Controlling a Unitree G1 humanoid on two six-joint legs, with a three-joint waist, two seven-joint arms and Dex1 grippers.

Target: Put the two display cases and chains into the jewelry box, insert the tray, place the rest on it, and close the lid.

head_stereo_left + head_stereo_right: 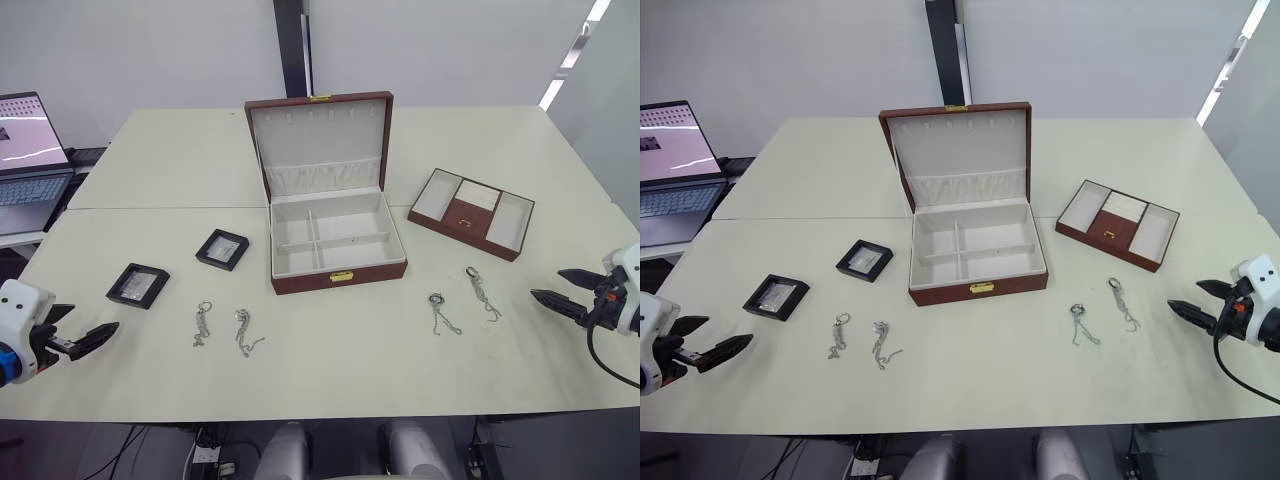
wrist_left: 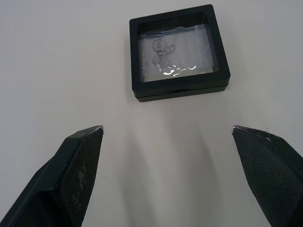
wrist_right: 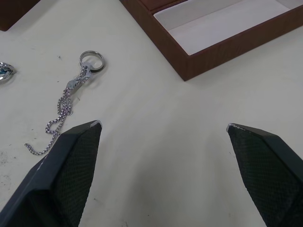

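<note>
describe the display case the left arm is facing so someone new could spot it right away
Start at the open jewelry box in the middle of the table and look to the robot's left. Two black-framed display cases lie there; the one meant is the farther from the box, nearest the left gripper. The other display case sits closer to the box and farther back.

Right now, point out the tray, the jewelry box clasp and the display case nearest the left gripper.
tray (image 1: 517,245), left eye view, front wall.
jewelry box clasp (image 1: 342,276), left eye view, gold plate.
display case (image 2: 176,49), left wrist view, clear centre.
</note>
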